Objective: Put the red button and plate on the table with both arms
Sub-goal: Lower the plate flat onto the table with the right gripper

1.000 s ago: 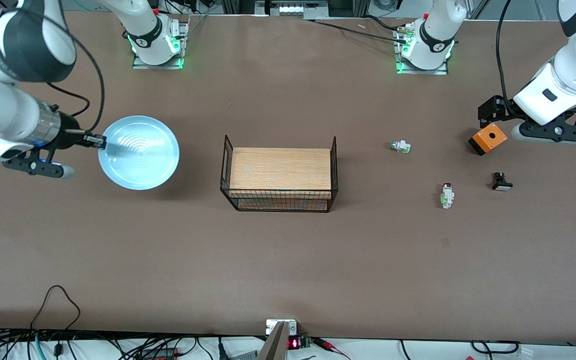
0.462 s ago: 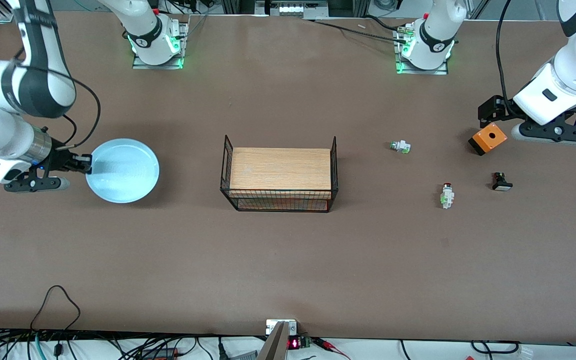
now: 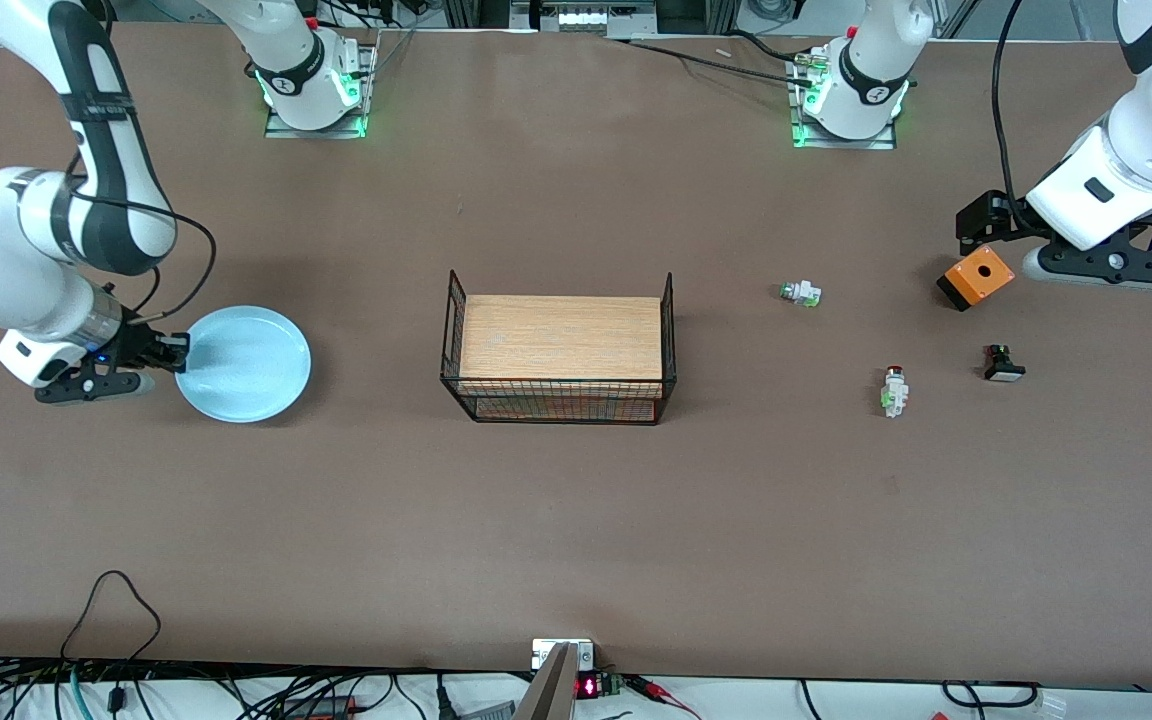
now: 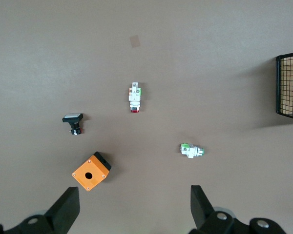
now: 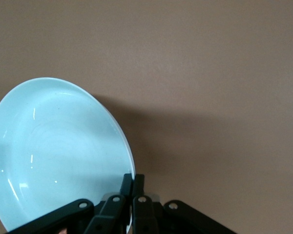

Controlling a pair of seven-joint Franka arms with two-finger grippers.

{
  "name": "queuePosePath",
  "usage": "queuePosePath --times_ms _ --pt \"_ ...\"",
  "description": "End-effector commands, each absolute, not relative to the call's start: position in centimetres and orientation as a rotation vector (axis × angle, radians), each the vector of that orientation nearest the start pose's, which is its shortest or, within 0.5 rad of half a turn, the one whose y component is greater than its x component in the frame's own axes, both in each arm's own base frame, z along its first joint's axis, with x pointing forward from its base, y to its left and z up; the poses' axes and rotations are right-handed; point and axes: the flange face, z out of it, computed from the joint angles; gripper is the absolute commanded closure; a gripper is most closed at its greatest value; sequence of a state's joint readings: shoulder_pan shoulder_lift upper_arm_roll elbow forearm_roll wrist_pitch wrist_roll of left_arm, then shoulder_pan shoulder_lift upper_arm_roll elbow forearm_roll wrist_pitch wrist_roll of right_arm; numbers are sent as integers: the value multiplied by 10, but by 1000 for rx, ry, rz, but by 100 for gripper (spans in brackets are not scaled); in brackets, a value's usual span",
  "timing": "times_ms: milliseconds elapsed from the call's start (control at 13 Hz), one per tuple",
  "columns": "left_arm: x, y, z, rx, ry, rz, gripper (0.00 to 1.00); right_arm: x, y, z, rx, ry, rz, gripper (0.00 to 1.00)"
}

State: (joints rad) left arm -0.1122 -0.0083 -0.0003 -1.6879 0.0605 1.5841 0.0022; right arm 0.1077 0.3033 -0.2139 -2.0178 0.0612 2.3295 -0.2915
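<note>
The right end effector is pinched tight on the rim of the pale blue plate. The right wrist view shows its two fingers squeezed together on the plate's edge. The plate is low over the brown tabletop, toward the right arm's end. I cannot tell if the plate touches the tabletop yet.

The left end effector hangs in the air over the left arm's end of the tabletop. Its fingers are spread wide apart and hold nothing. This arm waits.

The red button lies on its side on the tabletop, toward the left arm's end. It has a white body, a dark red cap and a green spot. The green-capped switch lies farther from the front camera than the red button. The orange box with a black hole sits near the left end effector. A small black and white switch lies nearer to the front camera than the orange box.

The black wire rack with a wood top stands in the middle of the tabletop, between the plate and the red button.
</note>
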Motion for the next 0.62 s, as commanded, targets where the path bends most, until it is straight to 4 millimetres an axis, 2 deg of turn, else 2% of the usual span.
queuePosePath --times_ms 0,77,231,538 --pt "541 -56 580 -3072 170 139 0 601 -57 289 -3153 -271 -64 100" --pt "541 -56 581 -3072 170 136 0 603 -55 280 -3151 -264 -85 100" --pt "541 -56 580 -3072 170 139 0 605 -37 265 -3113 -240 -102 100" --pt "541 -56 580 -3072 170 136 0 606 -31 237 -3114 -241 -116 100"
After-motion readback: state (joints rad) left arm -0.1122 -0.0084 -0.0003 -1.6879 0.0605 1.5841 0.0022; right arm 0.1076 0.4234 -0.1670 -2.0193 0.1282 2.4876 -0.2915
